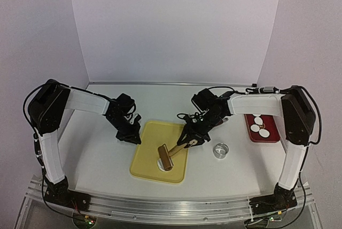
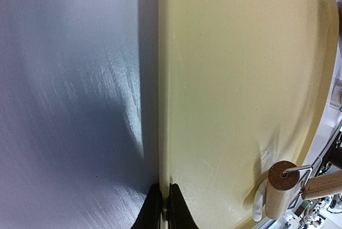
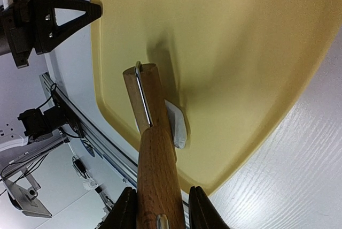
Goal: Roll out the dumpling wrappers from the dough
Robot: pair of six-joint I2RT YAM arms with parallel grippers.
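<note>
Hiding most of the dough [image 3: 179, 127], rolling pin [image 1: 166, 157] sits clamped in right end effector [image 3: 160, 207] — left end effector [image 2: 165, 208] pinches tray's [image 1: 152, 132] 9 o'clock edge.

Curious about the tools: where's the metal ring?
From above, the metal ring sits right of centre on the table, between the yellow tray and the red tray.

Dumpling wrappers [image 1: 257, 127]: a few small, thin, white round discs lying flat. They sit close together, some overlapping, inside the red tray [image 1: 271, 134] at the right of the table, well apart from the dough.

Dough [image 3: 179, 126]: one small white piece, pressed fairly flat, with a rounded edge. It lies on the yellow board [image 1: 152, 132] near that board's front edge. It is mostly covered by the rolling pin [image 3: 143, 98], which rests on it, with only one side showing.
</note>
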